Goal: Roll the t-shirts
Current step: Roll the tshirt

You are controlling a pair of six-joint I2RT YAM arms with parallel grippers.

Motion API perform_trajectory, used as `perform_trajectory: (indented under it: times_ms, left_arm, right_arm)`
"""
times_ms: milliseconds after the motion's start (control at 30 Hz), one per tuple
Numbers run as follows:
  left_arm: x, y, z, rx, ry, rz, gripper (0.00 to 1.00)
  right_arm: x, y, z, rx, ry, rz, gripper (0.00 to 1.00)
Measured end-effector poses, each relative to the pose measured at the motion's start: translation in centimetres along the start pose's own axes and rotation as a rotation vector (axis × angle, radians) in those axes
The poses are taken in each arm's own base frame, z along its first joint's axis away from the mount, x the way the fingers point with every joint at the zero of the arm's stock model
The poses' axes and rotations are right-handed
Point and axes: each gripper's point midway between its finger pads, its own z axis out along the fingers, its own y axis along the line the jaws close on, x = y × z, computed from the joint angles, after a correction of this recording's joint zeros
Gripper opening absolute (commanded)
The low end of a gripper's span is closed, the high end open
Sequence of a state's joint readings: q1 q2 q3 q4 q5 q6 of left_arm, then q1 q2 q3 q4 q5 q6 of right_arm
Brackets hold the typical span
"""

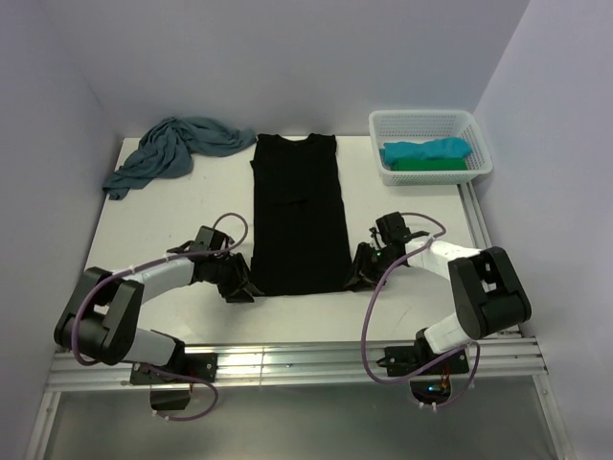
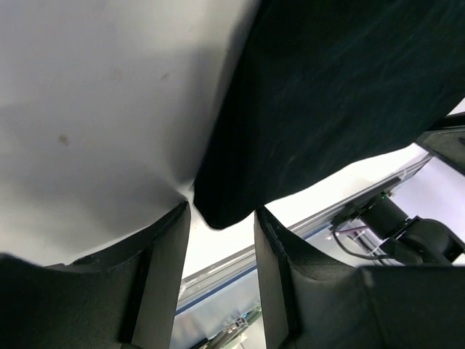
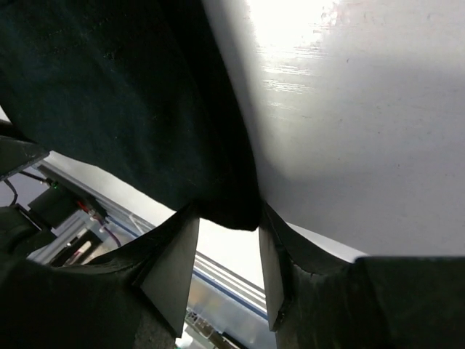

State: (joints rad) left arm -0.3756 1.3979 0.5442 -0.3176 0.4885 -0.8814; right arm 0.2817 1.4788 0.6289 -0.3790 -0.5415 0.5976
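1. the black shirt (image 1: 297, 216) is lying flat, lengthwise on the bench (image 1: 163, 216), ready for rolling.
2. the left tool (image 1: 239, 285) and right tool (image 1: 356, 275) are standing half-open astride its near hem corners, likely for lifting evenly.

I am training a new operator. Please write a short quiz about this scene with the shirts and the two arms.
1. True or false: the black shirt lies crumpled in the basket.
2. What is in the basket? A) turquoise cloth and green cloth B) a red towel C) two white socks
3. Fill in: the left gripper and the right gripper each have a near ___ of the black shirt between their fingers.
Key: 1 false, it lies spread flat on the table; 2 A; 3 corner.
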Motion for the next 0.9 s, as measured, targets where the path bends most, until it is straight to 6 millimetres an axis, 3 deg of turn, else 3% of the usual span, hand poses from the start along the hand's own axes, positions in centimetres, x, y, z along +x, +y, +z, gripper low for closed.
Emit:
perform_trajectory:
  times_ms: [133, 333, 433, 467, 533, 567, 633, 900]
  left_arm:
    - [-0.3, -0.4, 0.3, 0.008, 0.002, -0.004, 0.47]
    - [-0.4, -0.3, 0.8, 0.006, 0.012, -0.024, 0.27]
    - [-0.4, -0.3, 1.0, 0.005, 0.015, -0.023, 0.19]
    - [-0.4, -0.3, 1.1, 0.004, 0.018, -0.024, 0.15]
    - [-0.3, -0.5, 1.3, 0.005, 0.023, -0.022, 0.00]
    - [-0.3, -0.6, 1.3, 0.007, 0.026, -0.020, 0.00]
    - [-0.3, -0.8, 1.3, 0.003, 0.031, -0.013, 0.00]
    - [0.9, -0.7, 1.3, -0.038, 0.070, 0.006, 0.00]
  right_arm:
    - [0.0, 0.0, 0.2, -0.002, 0.004, 0.001, 0.40]
    - [-0.2, 0.0, 0.4, 0.001, 0.008, 0.002, 0.35]
    - [-0.2, -0.2, 0.4, 0.007, 0.007, -0.001, 0.27]
    - [-0.2, -0.2, 0.4, 0.009, 0.007, -0.004, 0.20]
    - [-0.2, -0.4, 0.4, 0.019, 0.006, -0.008, 0.10]
    - [-0.1, -0.5, 0.4, 0.021, 0.007, -0.007, 0.03]
    - [-0.1, -0.6, 0.3, 0.026, 0.008, -0.008, 0.00]
    - [1.2, -1.4, -0.5, 0.074, 0.039, -0.018, 0.00]
